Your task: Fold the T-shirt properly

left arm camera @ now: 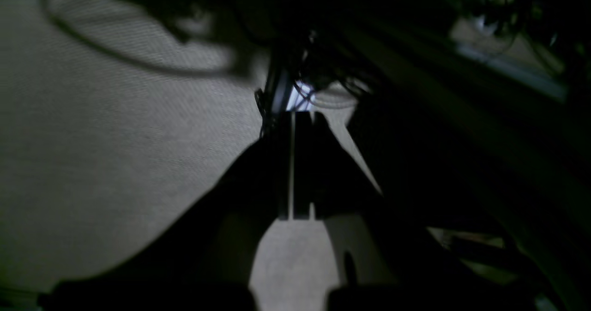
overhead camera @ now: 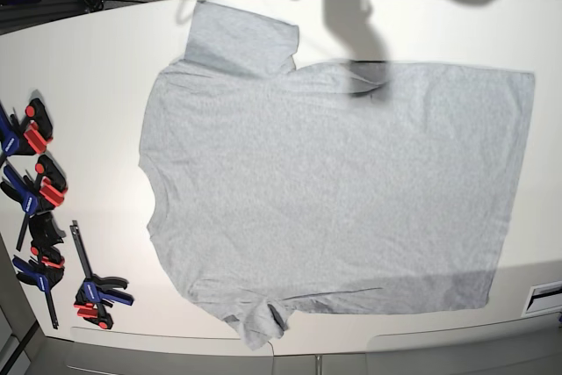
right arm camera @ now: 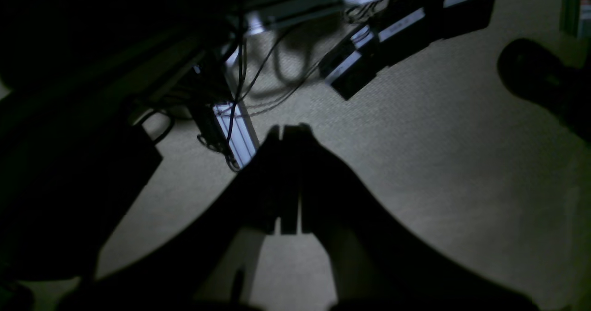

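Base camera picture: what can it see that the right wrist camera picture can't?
Only the base view shows the whole grey T-shirt, spread flat and plain side up on the white table, with red, blue and black clamps along the table's left edge. Only the right wrist view shows the right gripper, shut and empty, above a beige carpeted floor, with black cables and a silver frame rail. Both share very little: neither shows an arm touching the shirt.
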Controlling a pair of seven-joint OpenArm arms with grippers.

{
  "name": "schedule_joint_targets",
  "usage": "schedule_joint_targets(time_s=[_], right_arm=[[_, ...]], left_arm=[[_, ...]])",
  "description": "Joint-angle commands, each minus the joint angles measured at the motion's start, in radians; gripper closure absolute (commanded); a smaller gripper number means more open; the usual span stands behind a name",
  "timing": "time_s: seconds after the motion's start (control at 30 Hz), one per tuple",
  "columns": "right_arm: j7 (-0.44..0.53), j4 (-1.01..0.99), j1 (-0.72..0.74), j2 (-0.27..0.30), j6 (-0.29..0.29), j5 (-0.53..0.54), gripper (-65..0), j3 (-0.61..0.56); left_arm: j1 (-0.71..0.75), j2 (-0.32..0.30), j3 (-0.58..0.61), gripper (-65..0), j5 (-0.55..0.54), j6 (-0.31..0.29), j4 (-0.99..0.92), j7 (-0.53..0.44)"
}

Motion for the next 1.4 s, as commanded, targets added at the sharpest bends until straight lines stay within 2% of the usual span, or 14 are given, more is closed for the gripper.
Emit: schedule_joint_targets(time_s=[0.0,0.27,0.43,0.57,0.63,0.73,0.8,0.97,1.13,1.27,1.37], right_arm=[[0.008,0.028,-0.023,0.011,-0.003,0.000,0.0,0.001],[0.047,0.263,-0.194,0.052,-0.005,0.000,0.0,0.001],[0.048,0.328,-0.255,0.060,-0.005,0.003,0.0,0.058],[0.048,0.374,-0.298,0.061,-0.002,0.003,0.0,0.146],[0.048,0.415,-0.331,0.066,0.023,0.003,0.0,0.191],[0.048,0.503,-0.396,0.075,0.087,0.008,0.0,0.238],[0.050,0.569,-0.440,0.086,0.119,0.029,0.0,0.249],[0.053,0.752,-0.551,0.116,0.133,0.090,0.0,0.249],[0.064,0.942,-0.656,0.118,0.133,0.095,0.0,0.265],[0.062,1.091,-0.727,0.117,0.138,0.202,0.0,0.290],[0.059,1.201,-0.779,0.104,0.155,0.220,0.0,0.327]], left_arm=[[0.029,-0.006,0.000,0.0,0.000,-0.002,0.014,0.002],[0.232,-0.037,0.000,0.0,0.000,-0.002,0.286,0.002],[0.354,-0.038,-0.043,0.0,0.000,-0.003,0.475,0.013],[0.436,-0.038,-0.134,0.0,-0.003,-0.002,0.603,0.101],[0.485,-0.039,-0.189,0.0,-0.028,-0.003,0.669,0.139],[0.561,-0.040,-0.269,0.0,-0.083,-0.016,0.773,0.142],[0.610,-0.042,-0.312,0.0,-0.115,-0.079,0.845,0.146],[0.710,-0.054,-0.360,0.0,-0.201,-0.261,1.026,0.229],[0.776,-0.057,-0.361,0.0,-0.253,-0.352,1.166,0.299],[0.826,-0.058,-0.361,0.0,-0.314,-0.444,1.266,0.391],[0.858,-0.058,-0.361,0.0,-0.351,-0.532,1.332,0.414]])
